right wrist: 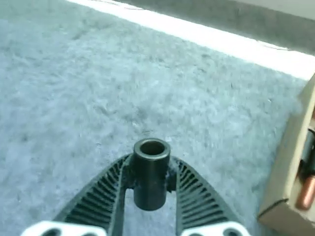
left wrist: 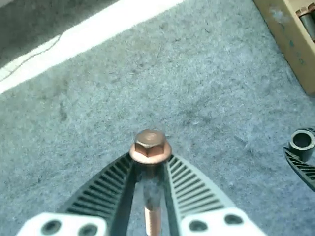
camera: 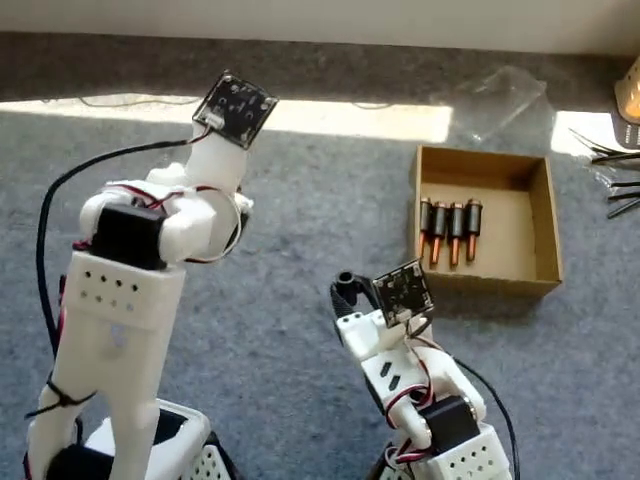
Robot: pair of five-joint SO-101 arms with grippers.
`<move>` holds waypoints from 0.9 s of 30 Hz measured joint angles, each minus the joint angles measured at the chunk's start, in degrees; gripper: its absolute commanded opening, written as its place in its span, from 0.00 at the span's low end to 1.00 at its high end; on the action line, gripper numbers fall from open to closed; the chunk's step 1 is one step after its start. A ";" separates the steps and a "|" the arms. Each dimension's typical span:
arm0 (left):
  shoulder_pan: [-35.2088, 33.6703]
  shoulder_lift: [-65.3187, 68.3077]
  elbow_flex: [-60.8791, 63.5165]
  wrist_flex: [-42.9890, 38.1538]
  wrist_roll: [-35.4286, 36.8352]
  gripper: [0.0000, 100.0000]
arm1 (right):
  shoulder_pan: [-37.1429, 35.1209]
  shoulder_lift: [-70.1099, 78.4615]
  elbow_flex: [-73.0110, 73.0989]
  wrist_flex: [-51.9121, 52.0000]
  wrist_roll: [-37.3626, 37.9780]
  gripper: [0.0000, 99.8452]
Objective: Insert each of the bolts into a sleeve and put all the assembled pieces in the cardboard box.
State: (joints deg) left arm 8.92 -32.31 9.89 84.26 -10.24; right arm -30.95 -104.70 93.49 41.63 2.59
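Holding one part in each gripper above the grey desk (camera: 300,200)
Narrowly closed, the left gripper (left wrist: 150,161) pinches a copper bolt (left wrist: 150,145) just under its hex head; the right gripper (right wrist: 150,167) clamps a black sleeve (right wrist: 150,172), open bore facing outward (both grips tight). The left arm stands tall, the right arm crouches low near the cardboard box (camera: 512,235), where four assembled pieces (camera: 448,232) lie side by side.

We count four assembled pieces (camera: 447,232), all in the one cardboard box (camera: 510,225) at three o'clock on the worktop (camera: 300,200). We count one loose bolt (left wrist: 150,146), in the left end effector (left wrist: 150,158), and one loose sleeve (right wrist: 151,169), in the right end effector (right wrist: 151,163). We also count one clear plastic bag (camera: 500,95), at one o'clock.
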 measured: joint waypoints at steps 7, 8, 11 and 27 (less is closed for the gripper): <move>0.00 -13.98 10.81 -6.77 0.00 0.01 | -0.26 0.00 0.53 -9.05 0.00 0.00; 0.00 -15.82 12.40 -8.18 0.00 0.01 | -0.26 0.00 0.53 -10.02 0.00 0.00; 0.00 -20.75 16.79 -12.40 0.00 0.01 | -0.97 0.00 0.53 -14.15 0.00 0.00; 0.00 -38.42 34.90 -32.62 0.00 0.01 | -8.53 0.09 2.02 -21.80 0.00 0.00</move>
State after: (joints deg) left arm 8.92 -70.73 44.79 51.65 -10.24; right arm -39.47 -104.62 95.52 19.82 2.59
